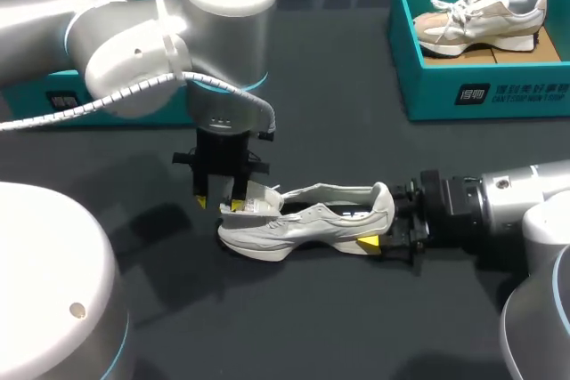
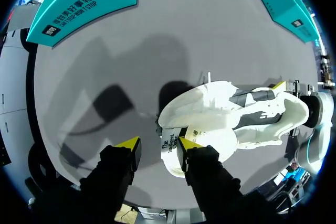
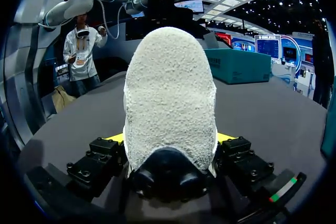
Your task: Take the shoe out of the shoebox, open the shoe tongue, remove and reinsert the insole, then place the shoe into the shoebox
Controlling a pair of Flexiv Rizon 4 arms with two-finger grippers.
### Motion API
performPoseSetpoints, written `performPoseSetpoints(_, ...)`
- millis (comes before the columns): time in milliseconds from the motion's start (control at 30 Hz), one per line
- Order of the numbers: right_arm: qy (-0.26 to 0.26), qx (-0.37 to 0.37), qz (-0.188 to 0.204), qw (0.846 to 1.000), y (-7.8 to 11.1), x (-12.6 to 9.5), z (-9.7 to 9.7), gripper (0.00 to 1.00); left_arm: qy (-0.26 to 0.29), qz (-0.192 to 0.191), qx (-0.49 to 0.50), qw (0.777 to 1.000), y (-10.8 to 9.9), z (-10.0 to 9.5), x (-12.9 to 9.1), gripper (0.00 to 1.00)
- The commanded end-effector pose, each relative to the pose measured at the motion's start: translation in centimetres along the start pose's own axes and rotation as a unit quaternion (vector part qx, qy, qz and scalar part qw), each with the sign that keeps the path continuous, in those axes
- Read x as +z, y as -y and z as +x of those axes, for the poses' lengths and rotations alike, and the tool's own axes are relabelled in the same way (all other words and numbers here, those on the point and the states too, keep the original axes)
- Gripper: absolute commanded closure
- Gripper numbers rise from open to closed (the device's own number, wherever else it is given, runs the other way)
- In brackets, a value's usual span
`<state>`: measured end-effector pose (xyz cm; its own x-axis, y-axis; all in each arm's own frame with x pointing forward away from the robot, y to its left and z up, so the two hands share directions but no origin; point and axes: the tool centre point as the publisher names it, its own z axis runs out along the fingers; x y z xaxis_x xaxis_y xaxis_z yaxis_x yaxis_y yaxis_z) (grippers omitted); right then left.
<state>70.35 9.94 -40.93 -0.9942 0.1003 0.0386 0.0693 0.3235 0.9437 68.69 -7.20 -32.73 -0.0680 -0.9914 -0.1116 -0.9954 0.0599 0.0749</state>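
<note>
Silvery arms (image 1: 116, 33), black pincers (image 2: 158, 144) (image 3: 169, 138), perhaps teal-ringed

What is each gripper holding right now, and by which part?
Right gripper is shut on the shoe at its heel. Left gripper is open, holding nothing; the tongue is merely beside one finger.

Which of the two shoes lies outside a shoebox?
The light grey shoe on the table; the beige shoe sits inside the teal shoebox at the far right.

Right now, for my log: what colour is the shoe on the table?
Pale grey shoe; head view.
</note>
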Motion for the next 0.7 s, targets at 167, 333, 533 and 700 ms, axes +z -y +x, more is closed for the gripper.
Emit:
performPoseSetpoints(167,0.0,0.0,0.002,1.0,0.0,0.1,0.0,1.0,-0.057,0.04,0.02,0.997,-0.5,-0.9,-4.5,0.48)
performPoseSetpoints(333,0.0,0.0,0.002,1.0,0.0,0.1,0.0,1.0,-0.086,0.068,0.047,0.993,-0.2,0.8,-6.7,0.44)
performPoseSetpoints(533,0.0,0.0,0.002,1.0,0.0,0.1,0.0,1.0,-0.116,0.079,0.09,0.986,0.2,3.3,-8.4,0.33)
performPoseSetpoints(700,0.0,0.0,0.002,1.0,0.0,0.1,0.0,1.0,-0.149,0.083,0.138,0.976,0.4,5.0,-10.3,0.33)
